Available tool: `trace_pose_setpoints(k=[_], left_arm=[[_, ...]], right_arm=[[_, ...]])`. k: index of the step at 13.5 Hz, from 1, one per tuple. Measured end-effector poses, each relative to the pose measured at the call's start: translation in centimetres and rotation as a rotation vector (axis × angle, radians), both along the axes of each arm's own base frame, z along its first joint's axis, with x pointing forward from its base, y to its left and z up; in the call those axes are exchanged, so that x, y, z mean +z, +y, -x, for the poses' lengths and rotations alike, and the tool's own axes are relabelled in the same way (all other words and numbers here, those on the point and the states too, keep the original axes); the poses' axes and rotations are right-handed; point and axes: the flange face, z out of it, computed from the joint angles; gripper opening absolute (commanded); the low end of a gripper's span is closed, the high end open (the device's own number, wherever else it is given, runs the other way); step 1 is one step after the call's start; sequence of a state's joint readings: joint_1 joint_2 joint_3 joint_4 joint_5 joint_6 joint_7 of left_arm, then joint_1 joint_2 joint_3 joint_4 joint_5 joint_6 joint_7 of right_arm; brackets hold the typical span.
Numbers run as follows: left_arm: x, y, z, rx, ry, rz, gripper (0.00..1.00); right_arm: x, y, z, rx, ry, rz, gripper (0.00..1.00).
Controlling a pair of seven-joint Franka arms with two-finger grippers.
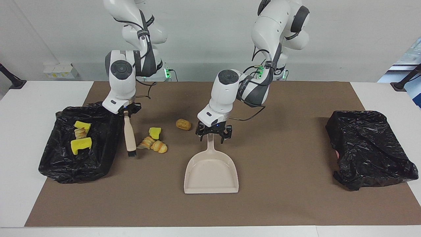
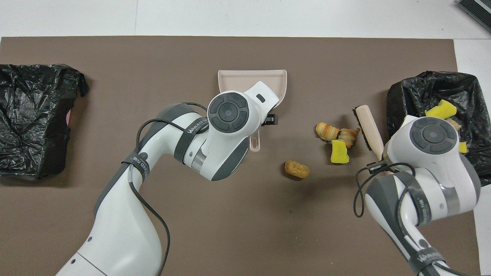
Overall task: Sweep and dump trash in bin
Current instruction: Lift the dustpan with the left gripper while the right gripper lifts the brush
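Beige dustpan handle under open left gripper

right gripper holding brush, dustpan

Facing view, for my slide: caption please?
Right tool holds brush beside scraps; left tool open over dustpan handle.

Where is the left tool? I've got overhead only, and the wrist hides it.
Observer: Left tool is at the dustpan handle's end, open, a finger on each side.
Operator: Right tool?
Observer: Right tool is shut on the top of the brush, which stands nearly upright.
Operator: Bristles down?
Observer: They look to touch the mat, between the bin and the trash pile.
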State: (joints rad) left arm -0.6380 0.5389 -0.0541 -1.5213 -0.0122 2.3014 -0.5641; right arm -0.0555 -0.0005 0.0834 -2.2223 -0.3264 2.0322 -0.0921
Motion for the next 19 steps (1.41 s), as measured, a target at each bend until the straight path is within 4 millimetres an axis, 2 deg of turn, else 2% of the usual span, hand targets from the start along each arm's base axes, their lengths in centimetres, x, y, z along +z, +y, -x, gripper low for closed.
trace_pose_setpoints(k=[3,6,9,12,13,16,17,19], left_arm=[[-0.4,-0.1,0.1,-0.001,0.005,-0.003,0.97],[-1.3,-0.4,0.3,-0.007,0.015,-0.012,0.8],[-1.6,-0.6,0.6,-0.012,0.023,-0.018,0.49],[-1.9,-0.5,0.9,-0.014,0.039,-0.03,0.12],[-2.0,-0.5,0.9,-0.014,0.047,-0.037,0.05],[-1.8,-0.1,0.8,-0.018,0.046,-0.061,0.02],[-1.2,0.4,0.7,-0.04,0.037,-0.096,0.02],[1.2,1.8,0.9,-0.156,0.029,-0.176,0.02]], right_arm=[[-1.0,0.9,0.6,0.019,0.023,0.0,0.0],[-2.0,1.7,1.3,0.037,0.046,0.001,0.0],[-2.2,2.6,1.4,0.032,0.046,-0.017,0.0],[-2.4,3.3,1.6,0.002,0.046,-0.041,0.0],[-2.5,3.4,1.6,-0.007,0.048,-0.052,0.0],[-2.5,4.6,1.8,-0.015,0.046,-0.064,0.0],[-2.6,5.7,1.9,-0.023,0.043,-0.074,0.0],[-2.6,8.8,2.4,-0.031,0.036,-0.087,0.0]])
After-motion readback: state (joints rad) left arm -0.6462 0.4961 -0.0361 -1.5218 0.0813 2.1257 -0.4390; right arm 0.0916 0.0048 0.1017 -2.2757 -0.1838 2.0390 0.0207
